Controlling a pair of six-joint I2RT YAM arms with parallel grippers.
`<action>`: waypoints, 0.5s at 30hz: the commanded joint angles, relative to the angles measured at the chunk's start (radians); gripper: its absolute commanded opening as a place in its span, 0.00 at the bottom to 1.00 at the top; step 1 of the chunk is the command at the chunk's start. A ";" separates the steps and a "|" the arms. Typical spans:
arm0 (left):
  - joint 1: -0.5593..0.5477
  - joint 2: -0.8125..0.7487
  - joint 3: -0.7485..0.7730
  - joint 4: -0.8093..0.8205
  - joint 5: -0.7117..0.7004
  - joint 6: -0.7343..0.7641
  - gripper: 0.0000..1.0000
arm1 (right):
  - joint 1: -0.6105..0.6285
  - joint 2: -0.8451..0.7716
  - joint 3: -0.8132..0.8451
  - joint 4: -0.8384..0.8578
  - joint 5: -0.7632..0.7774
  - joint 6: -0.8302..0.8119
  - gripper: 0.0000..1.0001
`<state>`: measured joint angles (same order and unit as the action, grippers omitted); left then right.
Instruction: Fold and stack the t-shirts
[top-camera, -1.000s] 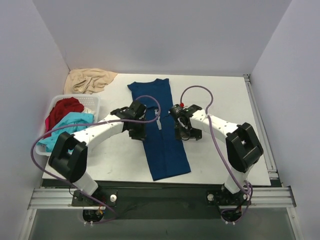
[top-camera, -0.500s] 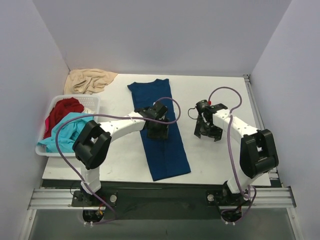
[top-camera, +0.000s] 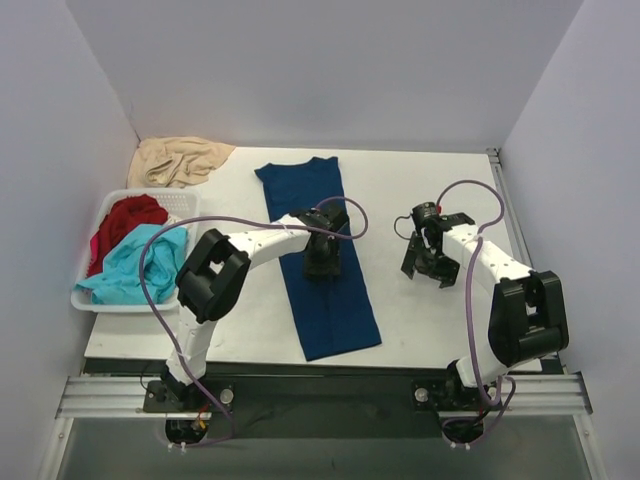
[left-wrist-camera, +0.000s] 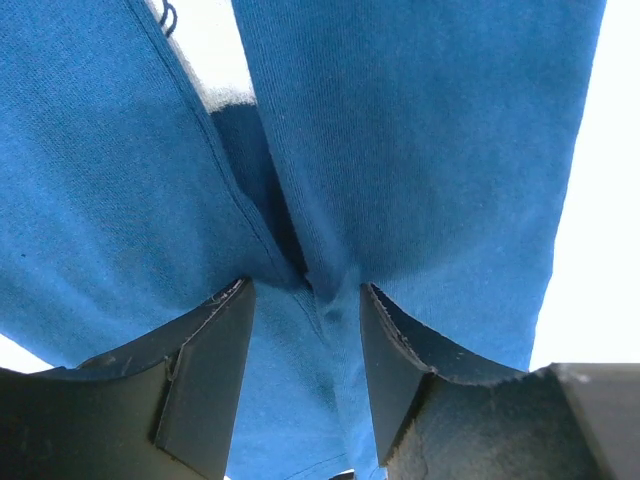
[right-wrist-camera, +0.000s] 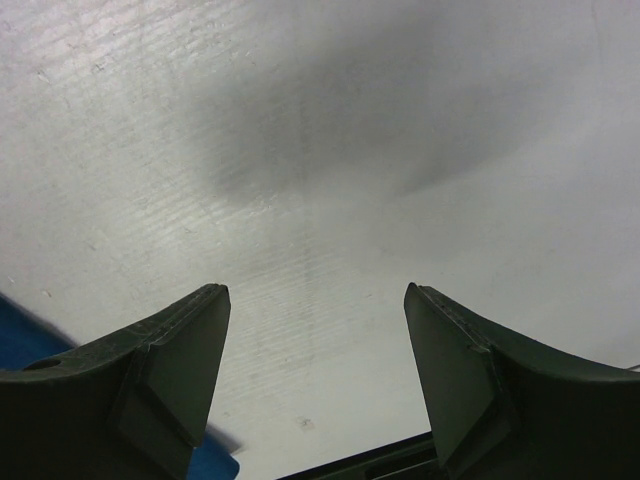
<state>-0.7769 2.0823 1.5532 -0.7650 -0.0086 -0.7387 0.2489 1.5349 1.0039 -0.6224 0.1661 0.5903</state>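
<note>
A navy blue t-shirt (top-camera: 335, 310) lies folded into a long narrow strip down the middle of the table. My left gripper (top-camera: 322, 262) is down on the strip's middle. In the left wrist view its fingers (left-wrist-camera: 205, 370) are partly apart, with a raised ridge of the blue cloth (left-wrist-camera: 430, 150) between them; left gripper (left-wrist-camera: 305, 300). My right gripper (top-camera: 425, 268) is open and empty over bare table to the right of the shirt; right gripper (right-wrist-camera: 315, 300). A bit of blue cloth (right-wrist-camera: 20, 345) shows at that view's lower left. A red t-shirt (top-camera: 125, 220) and a turquoise t-shirt (top-camera: 135, 258) lie in the basket.
A white basket (top-camera: 100, 297) stands at the table's left edge. A beige cloth (top-camera: 180, 160) lies crumpled in the back left corner. White table (top-camera: 430, 190) lies right of the shirt, with a metal rail (top-camera: 515, 240) along its right edge.
My left gripper has moved right from the shirt's left edge onto its middle. My right gripper has moved right, off the shirt, onto bare table.
</note>
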 joint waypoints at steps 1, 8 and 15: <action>0.016 0.071 0.031 -0.123 -0.079 0.005 0.57 | -0.007 -0.038 -0.024 -0.019 -0.007 0.008 0.72; 0.122 0.099 0.074 -0.158 -0.102 0.047 0.57 | -0.005 -0.032 -0.022 -0.007 -0.022 0.014 0.71; 0.199 0.173 0.206 -0.212 -0.107 0.140 0.57 | -0.005 -0.016 -0.005 -0.005 -0.039 0.020 0.71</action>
<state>-0.6052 2.1857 1.7172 -0.9508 -0.0414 -0.6785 0.2481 1.5295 0.9829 -0.6010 0.1329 0.5987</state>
